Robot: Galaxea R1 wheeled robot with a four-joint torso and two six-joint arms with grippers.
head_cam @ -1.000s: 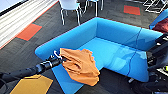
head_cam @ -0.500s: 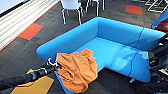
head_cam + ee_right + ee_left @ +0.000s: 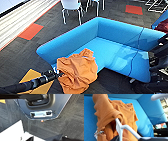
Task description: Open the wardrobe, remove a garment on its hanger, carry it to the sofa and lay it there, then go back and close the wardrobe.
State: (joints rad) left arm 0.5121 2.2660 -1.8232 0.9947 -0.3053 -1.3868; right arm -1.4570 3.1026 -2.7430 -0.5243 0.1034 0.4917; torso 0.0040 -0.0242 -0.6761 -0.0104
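The light is bright and even, with pale glare on the sofa (image 3: 120,47) seat; all views are soft and blurred.

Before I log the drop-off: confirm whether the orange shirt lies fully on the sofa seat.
No: the orange shirt hangs bunched over the sofa front edge, partly above the carpet.

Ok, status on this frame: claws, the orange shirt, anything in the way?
Left claw at the orange shirt, grip unclear. Shirt on white hanger, draped over the blue sofa front edge. Nothing blocking the seat.
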